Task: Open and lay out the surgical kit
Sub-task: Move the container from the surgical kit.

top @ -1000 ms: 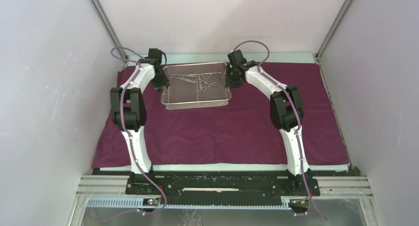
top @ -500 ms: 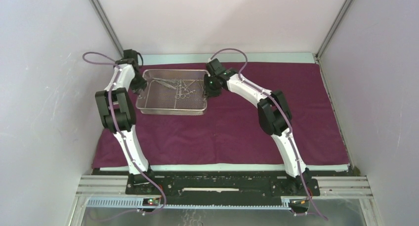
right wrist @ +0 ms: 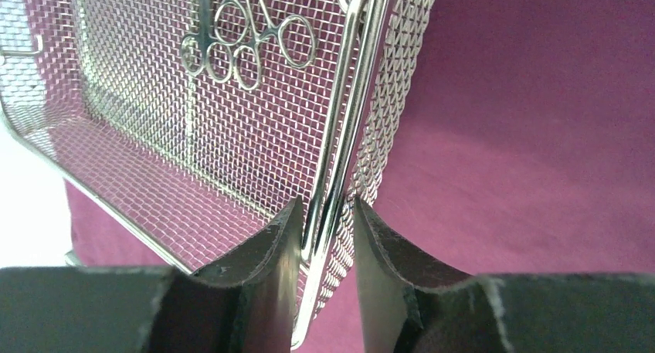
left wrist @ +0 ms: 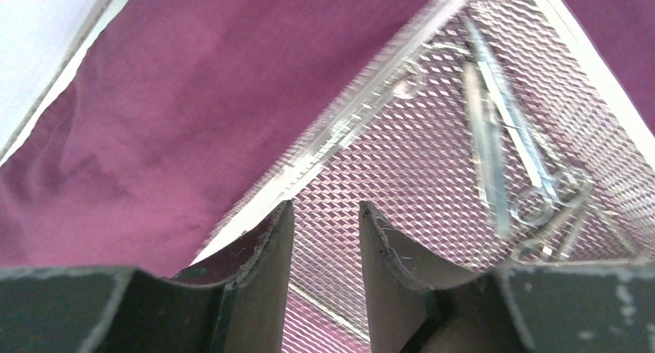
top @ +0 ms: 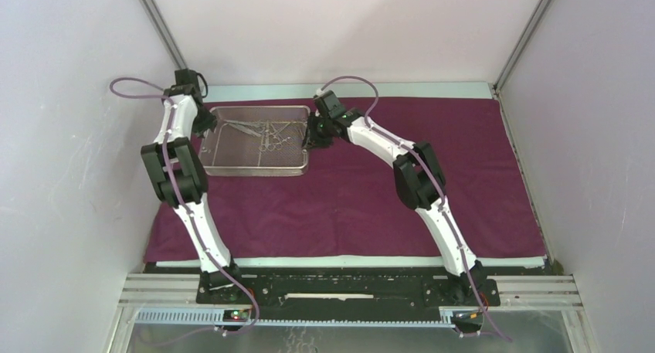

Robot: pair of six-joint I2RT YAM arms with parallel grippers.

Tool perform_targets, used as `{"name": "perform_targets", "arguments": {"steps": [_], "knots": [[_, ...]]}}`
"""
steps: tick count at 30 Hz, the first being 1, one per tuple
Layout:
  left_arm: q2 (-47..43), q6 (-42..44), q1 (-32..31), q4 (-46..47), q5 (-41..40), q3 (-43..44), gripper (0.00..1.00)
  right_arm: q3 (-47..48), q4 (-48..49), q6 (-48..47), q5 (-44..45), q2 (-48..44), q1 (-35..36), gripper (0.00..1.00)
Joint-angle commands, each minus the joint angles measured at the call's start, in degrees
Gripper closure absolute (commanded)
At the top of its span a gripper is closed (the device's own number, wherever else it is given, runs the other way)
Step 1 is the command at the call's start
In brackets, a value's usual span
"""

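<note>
**A:** How is the right claw [right wrist: 324,237] held?

**B:** It is closed narrowly on the wire-mesh tray [right wrist: 154,137]. The rim wire and the end wall of the tray are pinched between its two fingers [right wrist: 259,276].

**A:** And the left claw [left wrist: 324,245]?

**B:** A narrow gap is shown there too. The mesh of the tray's opposite end is seen in it, so that end is taken as gripped.

**A:** What is found further out?

**B:** Inside the tray, thin steel instruments [top: 266,129] are laid towards its far side, and their ring handles are seen near the right claw. The maroon cloth wrap [top: 371,198] is spread flat below. The tray is placed over its far left part, between the two claws. Whether the tray is touching the cloth cannot be told.
</note>
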Motion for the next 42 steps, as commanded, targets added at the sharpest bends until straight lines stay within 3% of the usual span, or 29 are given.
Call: {"name": "perform_targets", "arguments": {"steps": [1, 7, 12, 22, 30, 42], "knots": [[1.55, -0.58, -0.51, -0.54, 3.55, 6.59, 0.58, 5.34, 6.11, 2.29, -4.84, 3.44, 2.13, 0.61], [3.16, -0.14, -0.14, -0.99, 3.37, 9.06, 0.58, 5.94, 7.02, 2.18, -5.47, 4.46, 2.00, 0.61], [2.00, 0.32, -0.09, -0.01, 3.83, 9.18, 0.57, 5.91, 7.02, 1.86, -6.05, 3.72, 1.43, 0.54], [-1.86, 0.98, -0.29, 1.33, 5.74, 11.02, 0.51, 8.55, 5.74, 0.31, -6.80, 2.83, -0.05, 0.33], [-5.55, 2.27, -1.35, 1.78, 6.44, 10.52, 0.41, 8.55, 4.30, -2.22, -6.75, 0.68, -0.93, 0.02], [-11.68, 2.64, -5.61, 3.88, 8.36, 3.97, 0.32, 1.34, 1.75, -5.11, -4.89, -9.64, -3.10, 0.00]]}}
